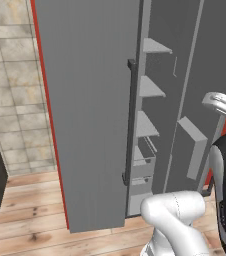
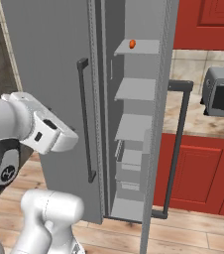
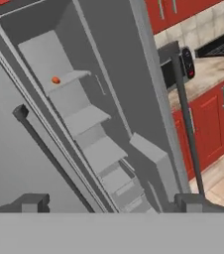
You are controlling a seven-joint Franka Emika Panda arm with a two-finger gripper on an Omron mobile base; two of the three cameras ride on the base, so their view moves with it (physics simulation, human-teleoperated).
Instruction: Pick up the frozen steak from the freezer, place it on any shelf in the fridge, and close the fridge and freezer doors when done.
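- Nearest the hand camera, two dark fingertips (image 3: 32, 202) are rising at the bottom of the view, standing well apart with nothing between them, so the gripper (image 3: 111, 203) is spread wide and carrying nothing.
- Beyond them, the open compartment (image 3: 84, 119) is showing its stack of grey shelves, with one door (image 2: 49, 74) shut on the arm's left and the other door (image 2: 156, 124) standing ajar on the right, its long dark handle (image 2: 176, 149) facing the red cabinets (image 2: 198, 168).
- A small orange-red item (image 2: 132, 44) is sitting on the top shelf (image 2: 139, 48); it is too small to say what it is.
- No frozen steak is identifiable, so I cannot tell where it is lying.
- By my judgement, the task is sitting at its opening step: the arm is hanging back from the compartment, seeking the steak.
- The next move is likely calling for a reach inward between the doors, keeping the wrist off both.
- No brand, label or writing is readable; the dark appliance (image 2: 223, 92) on the counter is bearing none.
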